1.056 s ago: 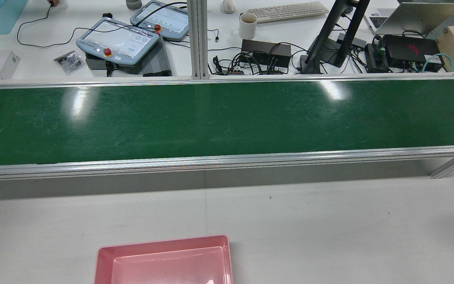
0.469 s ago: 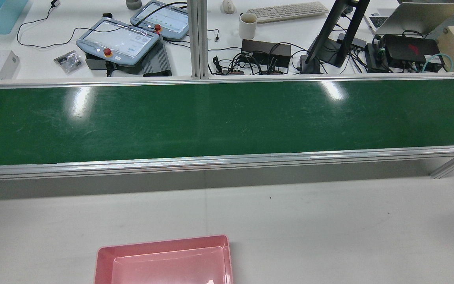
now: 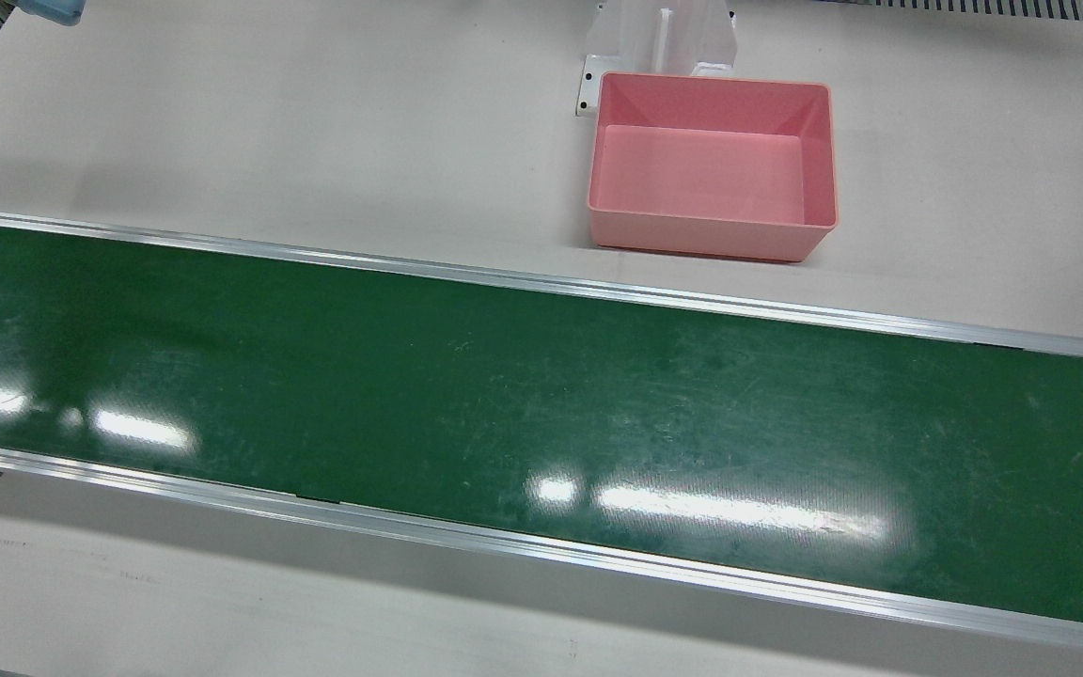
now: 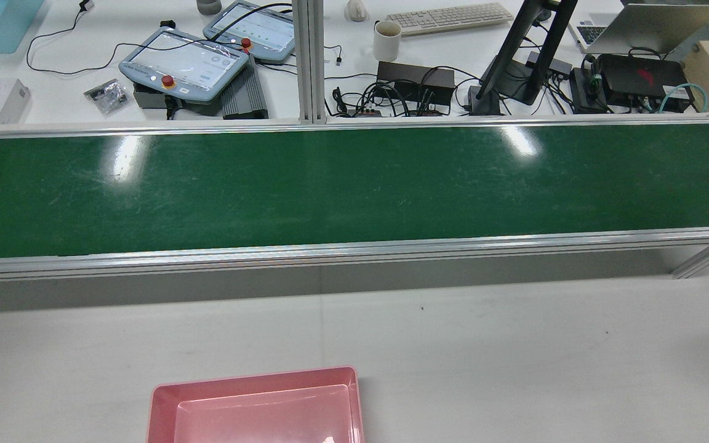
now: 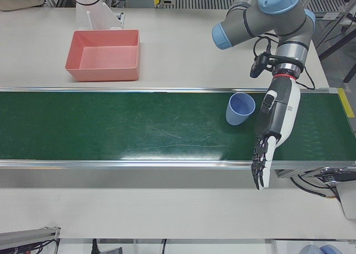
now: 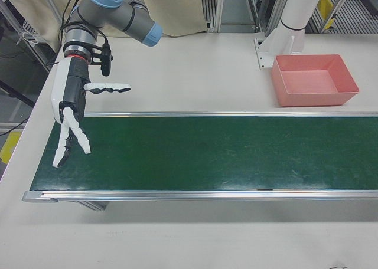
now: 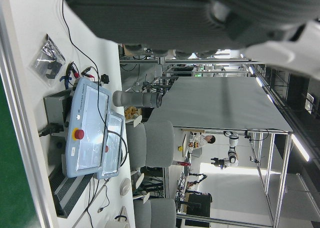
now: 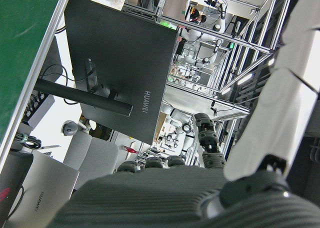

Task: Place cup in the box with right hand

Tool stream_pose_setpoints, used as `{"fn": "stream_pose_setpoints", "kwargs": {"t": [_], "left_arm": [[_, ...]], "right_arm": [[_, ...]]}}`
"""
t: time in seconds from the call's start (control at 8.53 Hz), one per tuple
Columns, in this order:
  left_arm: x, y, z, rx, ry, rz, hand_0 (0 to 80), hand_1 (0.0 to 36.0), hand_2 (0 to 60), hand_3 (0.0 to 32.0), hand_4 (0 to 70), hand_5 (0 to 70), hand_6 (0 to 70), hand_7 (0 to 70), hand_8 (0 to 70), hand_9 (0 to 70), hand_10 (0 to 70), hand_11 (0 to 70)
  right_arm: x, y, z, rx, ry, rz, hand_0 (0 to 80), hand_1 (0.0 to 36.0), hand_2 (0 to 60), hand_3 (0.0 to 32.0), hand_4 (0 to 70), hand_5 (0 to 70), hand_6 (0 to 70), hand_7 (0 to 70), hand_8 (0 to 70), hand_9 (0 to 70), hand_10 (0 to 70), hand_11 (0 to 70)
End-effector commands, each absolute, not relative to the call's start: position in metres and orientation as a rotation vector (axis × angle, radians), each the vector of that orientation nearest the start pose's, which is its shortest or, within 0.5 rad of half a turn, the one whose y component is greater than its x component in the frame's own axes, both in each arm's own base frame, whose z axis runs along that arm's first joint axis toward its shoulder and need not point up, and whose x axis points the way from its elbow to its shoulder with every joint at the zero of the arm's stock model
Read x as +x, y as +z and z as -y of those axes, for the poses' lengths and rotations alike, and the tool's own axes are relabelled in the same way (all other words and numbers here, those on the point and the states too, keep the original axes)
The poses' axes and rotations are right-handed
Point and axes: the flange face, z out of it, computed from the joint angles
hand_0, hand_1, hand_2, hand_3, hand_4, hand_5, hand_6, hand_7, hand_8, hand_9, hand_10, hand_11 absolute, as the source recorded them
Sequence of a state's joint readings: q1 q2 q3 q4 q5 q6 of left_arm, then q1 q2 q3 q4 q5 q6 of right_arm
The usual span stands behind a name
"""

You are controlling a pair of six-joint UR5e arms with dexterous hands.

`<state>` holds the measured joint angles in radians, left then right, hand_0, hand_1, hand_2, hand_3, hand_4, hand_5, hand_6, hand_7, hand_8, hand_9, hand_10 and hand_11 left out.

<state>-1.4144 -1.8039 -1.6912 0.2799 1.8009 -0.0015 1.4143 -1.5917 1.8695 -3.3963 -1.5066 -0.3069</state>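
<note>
A long green conveyor belt (image 5: 139, 123) is seen running across a white table (image 5: 183, 53). A light blue plastic cup (image 5: 240, 108) is stood upright on the belt, mouth up, near the end by the robot's left arm. The left hand (image 5: 271, 132) is hung just beside the cup, fingers stretched straight and pointed nearly level out over the belt's front rail, nothing held. At the opposite end, the right hand (image 6: 69, 118) is held above the belt with fingers spread wide apart, also empty. A pink rectangular plastic box (image 3: 713, 165) is set on the table beside the belt, well apart from the cup, with nothing inside.
</note>
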Motion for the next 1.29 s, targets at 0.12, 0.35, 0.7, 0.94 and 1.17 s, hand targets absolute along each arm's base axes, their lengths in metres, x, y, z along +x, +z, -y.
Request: {"fn": "stream_pose_setpoints", "kwargs": {"t": [0.12,0.35,0.7,0.94,1.17], "left_arm": [[-0.02,0.538,0.581,-0.392,-1.941,-2.075,0.0,0.0,0.0,0.0,0.0,0.0,0.0,0.0,0.0,0.0,0.0,0.0],[-0.02,0.538,0.581,-0.392,-1.941,-2.075,0.0,0.0,0.0,0.0,0.0,0.0,0.0,0.0,0.0,0.0,0.0,0.0],[-0.02,0.539,0.58,-0.392,-1.943,-2.074,0.0,0.0,0.0,0.0,0.0,0.0,0.0,0.0,0.0,0.0,0.0,0.0],[-0.02,0.536,0.58,-0.392,-1.939,-2.077,0.0,0.0,0.0,0.0,0.0,0.0,0.0,0.0,0.0,0.0,0.0,0.0],[-0.02,0.536,0.58,-0.392,-1.939,-2.077,0.0,0.0,0.0,0.0,0.0,0.0,0.0,0.0,0.0,0.0,0.0,0.0]], "right_arm": [[0.064,0.555,0.486,-0.263,-2.314,-2.5,46.6,13.5,6.1,0.0,0.0,3.4,1.5,1.4,0.0,1.9,0.0,0.0],[0.067,0.557,0.483,-0.264,-2.315,-2.492,46.7,13.5,6.6,0.0,0.0,3.3,1.5,2.4,0.0,1.5,0.0,0.0],[0.071,0.548,0.481,-0.276,-2.293,-2.505,46.7,13.6,6.5,0.0,0.0,3.3,1.5,2.5,0.0,1.6,0.0,0.0],[0.074,0.544,0.479,-0.275,-2.283,-2.518,46.7,13.6,6.8,0.0,0.0,3.3,1.5,3.1,0.0,1.7,0.0,0.0],[0.074,0.535,0.478,-0.272,-2.257,-2.537,46.6,13.4,7.1,0.0,0.0,3.3,1.6,4.1,0.0,2.0,0.0,0.0]]}}
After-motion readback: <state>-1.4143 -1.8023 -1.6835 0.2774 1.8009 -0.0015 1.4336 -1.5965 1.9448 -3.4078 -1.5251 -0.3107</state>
